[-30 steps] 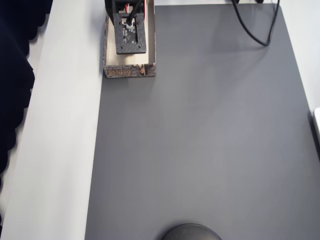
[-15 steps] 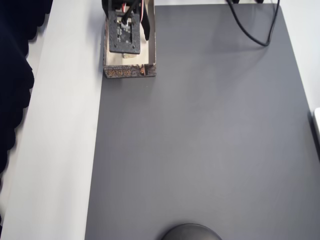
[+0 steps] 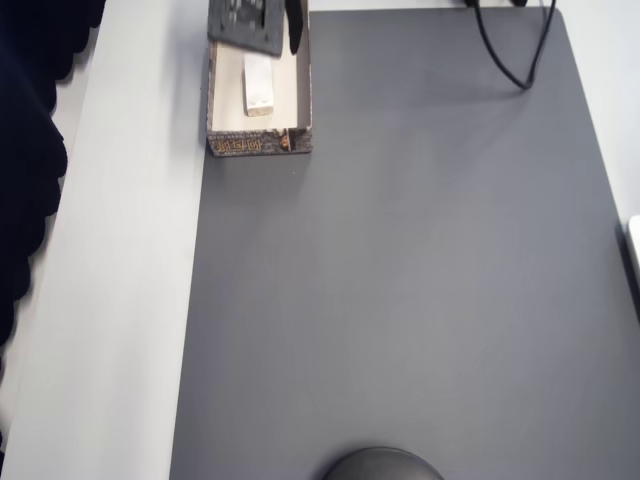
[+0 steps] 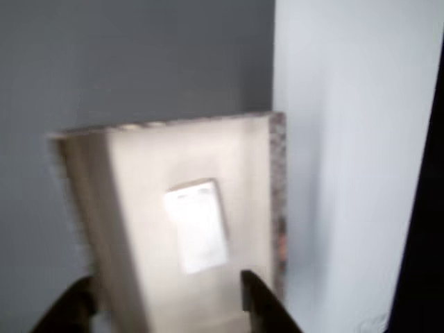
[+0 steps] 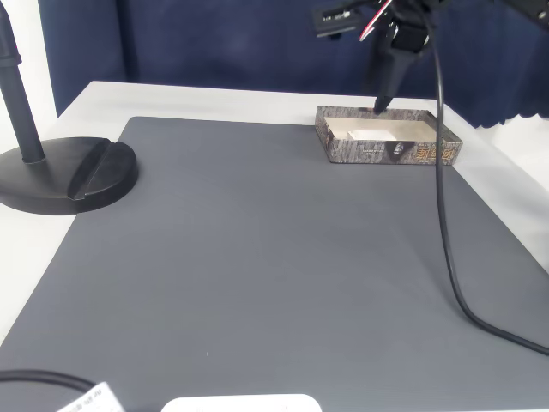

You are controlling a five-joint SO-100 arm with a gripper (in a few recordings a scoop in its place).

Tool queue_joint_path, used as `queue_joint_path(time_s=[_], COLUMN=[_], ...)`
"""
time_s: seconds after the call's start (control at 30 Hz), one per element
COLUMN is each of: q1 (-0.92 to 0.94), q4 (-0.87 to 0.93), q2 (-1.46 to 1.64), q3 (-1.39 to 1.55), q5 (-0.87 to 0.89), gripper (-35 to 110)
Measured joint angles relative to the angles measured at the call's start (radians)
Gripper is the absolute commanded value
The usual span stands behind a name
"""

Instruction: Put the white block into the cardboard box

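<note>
Overhead view: straight down on the grey mat (image 3: 400, 260), box (image 3: 259, 143) at upper left of frame. Wrist view: close above the same box (image 4: 274, 180), looking down into it, slightly blurred. Fixed view: low and across the mat (image 5: 257, 257) from one side, box (image 5: 386, 151) at upper right.
</note>
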Motion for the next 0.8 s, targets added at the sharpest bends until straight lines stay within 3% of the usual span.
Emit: queue_joint_path(time_s=[0.2, 0.33, 0.57, 0.8], q1=[-0.092, -0.166, -0.344, -0.632], q4=[0.0, 0.0, 0.0, -0.077], q2=[0.259, 0.448, 0.759, 1.095], q3=[0.282, 0.483, 0.788, 1.111], q5=[-0.189, -0.313, -0.448, -0.721], gripper=[13, -2, -2, -2])
